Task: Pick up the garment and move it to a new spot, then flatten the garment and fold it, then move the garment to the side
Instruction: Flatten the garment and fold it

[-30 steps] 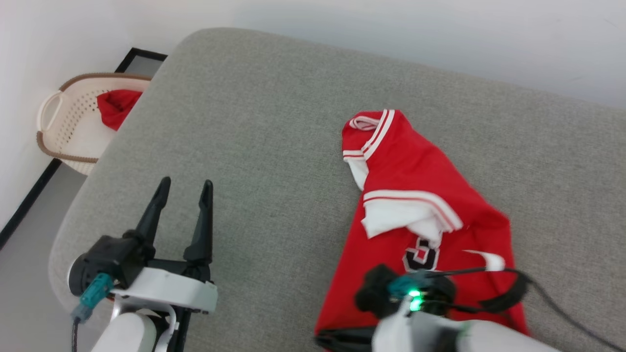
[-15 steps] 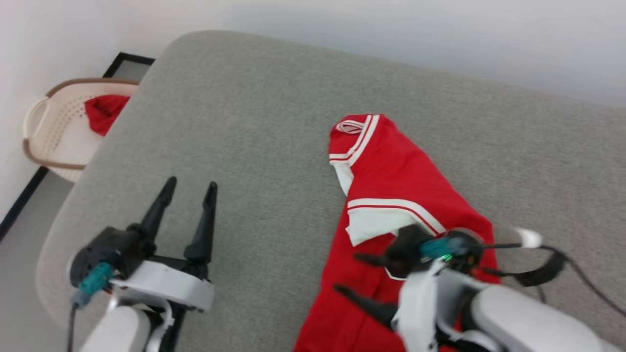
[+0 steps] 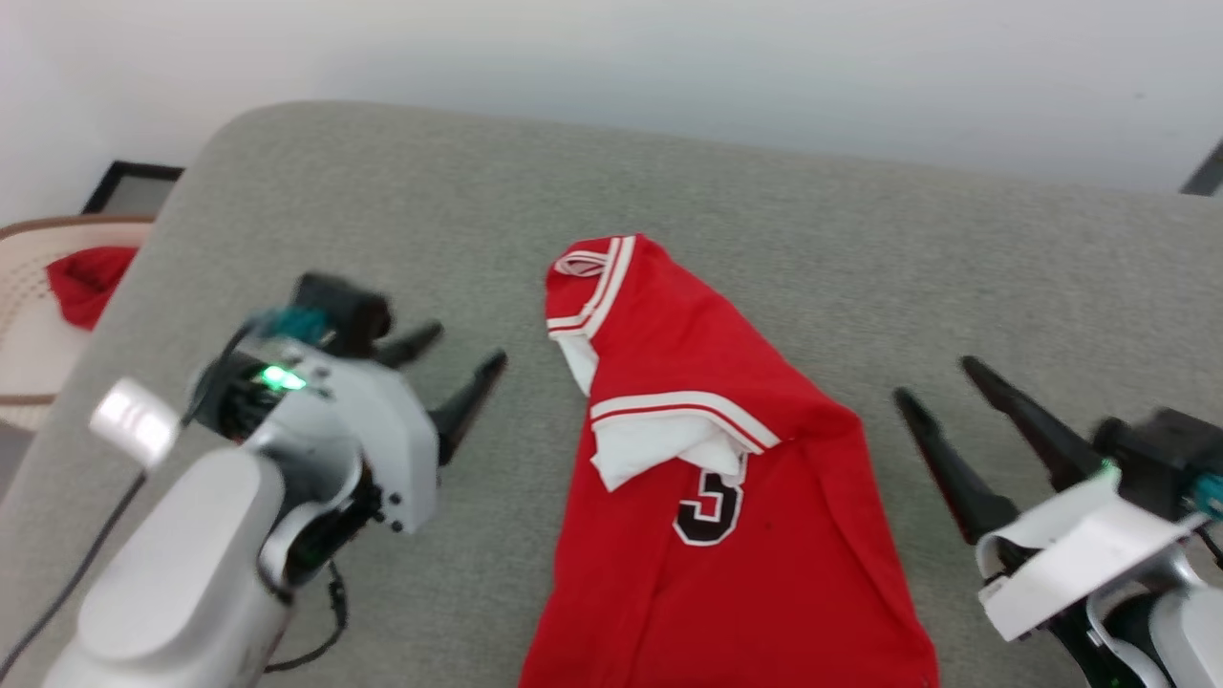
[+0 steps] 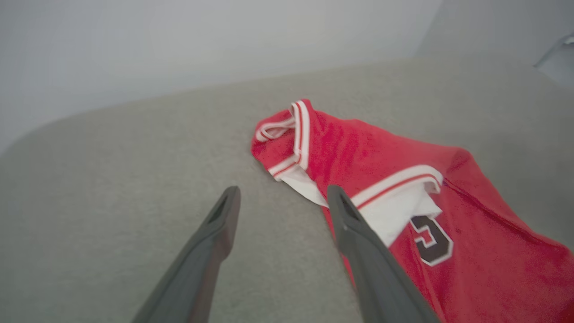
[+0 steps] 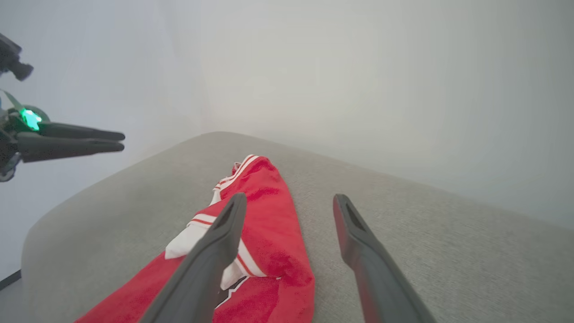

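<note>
Garment (image 3: 764,573) — long axis near-to-far, striped narrow end farthest, slightly leftward

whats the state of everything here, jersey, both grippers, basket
garment: lying rumpled on the grey surface, not folded, white lining turned out, held by nothing
left gripper: jaws open, empty, left of the garment
right gripper: jaws open, empty, right of the garment
basket: holds a small red cloth

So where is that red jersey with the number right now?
In the head view the red sleeveless jersey lies crumpled on the grey fabric surface, between the open left tool and open right tool, held by neither.
</note>
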